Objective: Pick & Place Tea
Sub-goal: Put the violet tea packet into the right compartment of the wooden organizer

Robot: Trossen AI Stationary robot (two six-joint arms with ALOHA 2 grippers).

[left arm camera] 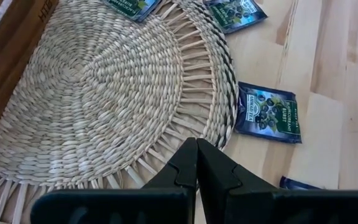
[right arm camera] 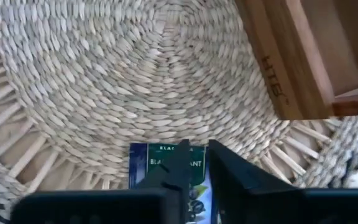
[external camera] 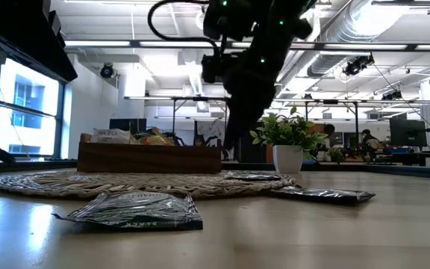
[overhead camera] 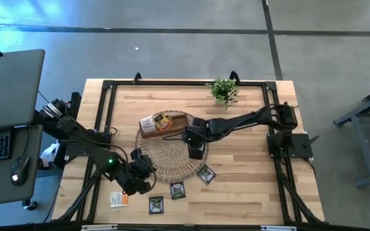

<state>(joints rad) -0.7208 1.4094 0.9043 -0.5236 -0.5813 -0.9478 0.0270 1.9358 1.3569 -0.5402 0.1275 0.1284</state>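
Right end effector [right arm camera: 194,163] over the woven mat [overhead camera: 166,154] beside the wooden tray [overhead camera: 167,125], fingers narrowly open above a dark tea packet [right arm camera: 166,163] — left end effector [left arm camera: 197,163] pinched closed at the mat's edge, three dark packets [overhead camera: 176,190] on the desk [overhead camera: 249,179] just off the mat.

Woven mat [overhead camera: 166,154] sits mid-table, wooden tray [overhead camera: 166,125] on its far edge with tea packets [overhead camera: 156,121] in it. Potted plant [overhead camera: 223,90] behind, toward the right. Right gripper [overhead camera: 196,151] over the mat's right side, a packet [right arm camera: 169,168] below its fingers. Three packets [overhead camera: 177,190] on the table before the mat, another [overhead camera: 118,199] further left. Left gripper [overhead camera: 137,181] at the mat's near-left edge.
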